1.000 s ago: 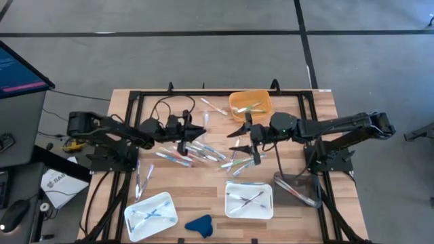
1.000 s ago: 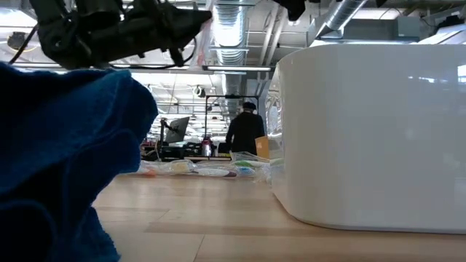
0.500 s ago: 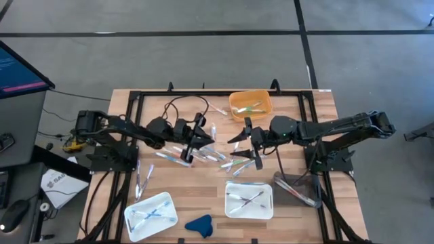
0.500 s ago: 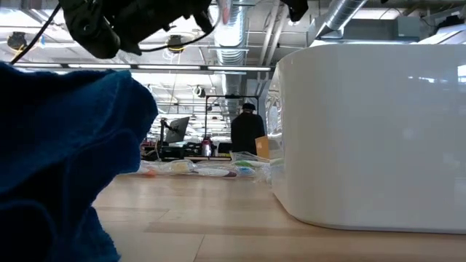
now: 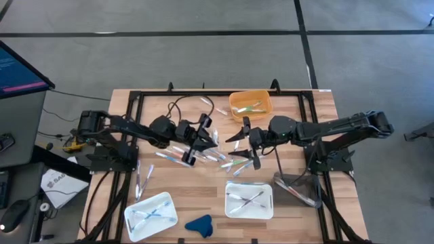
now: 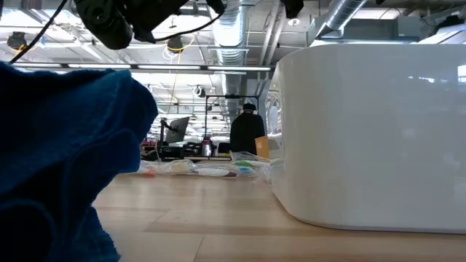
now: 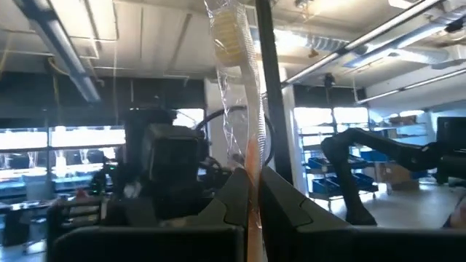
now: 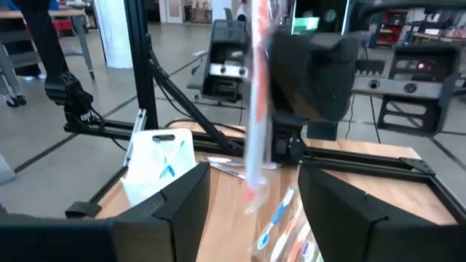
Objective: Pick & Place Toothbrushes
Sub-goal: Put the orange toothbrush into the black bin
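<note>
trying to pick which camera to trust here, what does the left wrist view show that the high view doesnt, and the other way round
Only the left wrist view: the left gripper shut on a wrapped toothbrush, bristle end up. Only the high view: the orange bin, two white trays, the blue cloth, the loose toothbrushes on the table, and the right gripper over that pile. Both share: the left gripper and the right arm opposite it.
</note>
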